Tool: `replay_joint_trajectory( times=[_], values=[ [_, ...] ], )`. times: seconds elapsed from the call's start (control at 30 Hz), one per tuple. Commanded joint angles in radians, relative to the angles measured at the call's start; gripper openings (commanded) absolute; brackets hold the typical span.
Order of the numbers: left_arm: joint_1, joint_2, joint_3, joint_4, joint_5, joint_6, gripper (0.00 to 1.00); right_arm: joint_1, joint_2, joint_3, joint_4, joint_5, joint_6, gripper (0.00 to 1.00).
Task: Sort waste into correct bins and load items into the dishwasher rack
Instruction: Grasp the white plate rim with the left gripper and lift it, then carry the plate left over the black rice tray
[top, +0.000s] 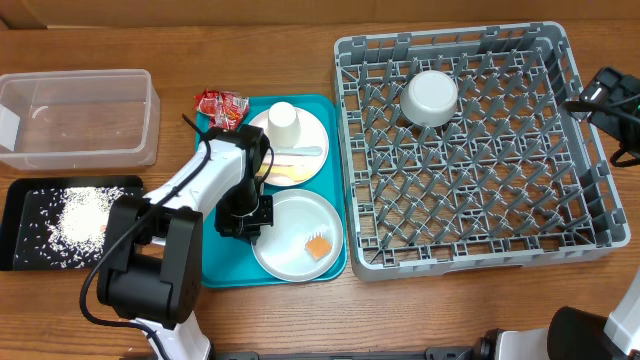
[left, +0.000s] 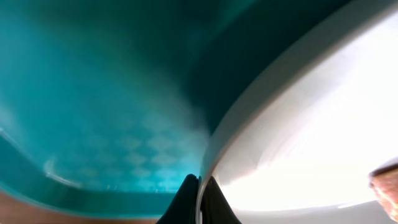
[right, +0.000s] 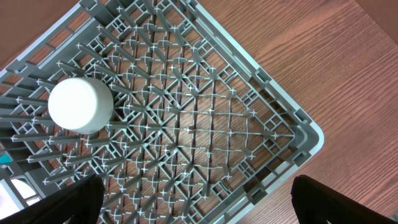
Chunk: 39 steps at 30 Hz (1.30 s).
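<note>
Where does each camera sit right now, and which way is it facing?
Overhead: fixed above the table, facing straight down on the teal plastic tray, the large grey plastic dishwasher rack, left gripper and right gripper.
Left wrist: low over the tray, facing the round white plate, whose rim its shut fingertips pinch.
Right wrist: above the rack, facing down at the upturned small pale-grey bowl; open fingers at the bottom corners.
Shared: overhead and right wrist both show rack and bowl.

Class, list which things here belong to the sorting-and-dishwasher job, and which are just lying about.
Job: red wrapper, orange cube, rice, upper plate, lower plate, cup, cutlery, bowl, clear tub, black tray, rack.
Lying about: teal tray, wooden table.
</note>
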Motion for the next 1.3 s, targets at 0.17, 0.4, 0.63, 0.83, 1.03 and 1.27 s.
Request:
replay_joint_trajectory(
  times=[0.17, 0.4, 0.63, 0.83, 1.03, 1.27],
  values=[
    [0.000, -0.059, 0.127, -0.106, 0.063, 0.048, 0.04, 0.002, -0.001, -0.003, 0.004, 0.014, -0.003, 1.00],
    [0.002, -0.228, 0.156, -0.127, 0.129, 0.072, 0.04, 0.002, -0.001, -0.003, 0.004, 0.014, -0.003, 1.00],
    [0.083, -0.319, 0.156, -0.185, 0.130, 0.068, 0.04, 0.002, -0.001, -0.003, 0.004, 0.014, -0.003, 1.00],
    [0.220, -0.322, 0.159, -0.250, 0.130, 0.069, 0.04, 0.002, -0.001, -0.003, 0.004, 0.014, -0.003, 1.00],
    [0.435, -0.322, 0.222, -0.315, 0.129, 0.073, 0.04, 0.002, -0.001, -0.003, 0.004, 0.014, -0.003, 1.00],
    [0.661, -0.322, 0.350, -0.353, 0.121, 0.126, 0.04, 0.002, -0.001, -0.003, 0.004, 0.014, -0.003, 1.00]
  ],
)
